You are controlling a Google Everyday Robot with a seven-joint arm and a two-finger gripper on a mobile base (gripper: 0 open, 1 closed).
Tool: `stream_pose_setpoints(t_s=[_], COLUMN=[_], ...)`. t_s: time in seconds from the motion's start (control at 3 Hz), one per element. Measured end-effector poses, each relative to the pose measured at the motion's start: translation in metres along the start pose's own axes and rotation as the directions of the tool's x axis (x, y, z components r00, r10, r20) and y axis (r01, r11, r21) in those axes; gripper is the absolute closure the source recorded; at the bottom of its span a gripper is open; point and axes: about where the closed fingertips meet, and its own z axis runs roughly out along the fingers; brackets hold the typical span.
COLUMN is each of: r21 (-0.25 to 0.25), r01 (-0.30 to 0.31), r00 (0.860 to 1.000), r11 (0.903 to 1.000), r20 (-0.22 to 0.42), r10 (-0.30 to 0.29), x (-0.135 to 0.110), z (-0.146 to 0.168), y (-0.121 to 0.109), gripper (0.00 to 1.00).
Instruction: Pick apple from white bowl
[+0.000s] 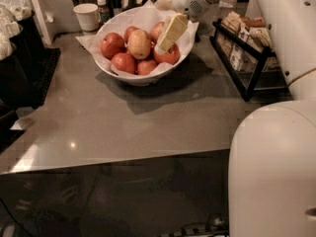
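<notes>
The white bowl (118,72), wide and lined with white paper, stands at the back middle of the grey table (123,122). It holds several red and yellowish apples. One pale apple (139,43) lies on top in the middle, and a red apple (169,57) lies at the right side. My gripper (162,46) reaches down from the upper right into the bowl. Its tip is at the red apple on the right, between that apple and the pale one.
A small white paper cup (88,16) and a small bottle (102,9) stand behind the bowl on the left. A black wire rack (247,53) of packets stands to the right. Dark equipment (19,68) lines the left edge. My white body (276,172) fills the lower right.
</notes>
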Motion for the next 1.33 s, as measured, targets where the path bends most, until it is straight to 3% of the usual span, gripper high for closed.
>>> stream_pose_setpoints(t_s=[0.67, 1.0, 1.33], r21=[-0.126, -0.133, -0.11], r01=[-0.016, -0.035, -0.062], r00=[0.996, 0.994, 0.993], r11=[0.9919, 0.9905, 0.992], r20=[0.087, 0.099, 0.093], r10=[0.027, 0.049, 0.072], x=[-0.005, -0.008, -0.006], z=[0.066, 0.082, 0.088], y=[0.0, -0.003, -0.008], gripper=[0.04, 0.1, 0.29])
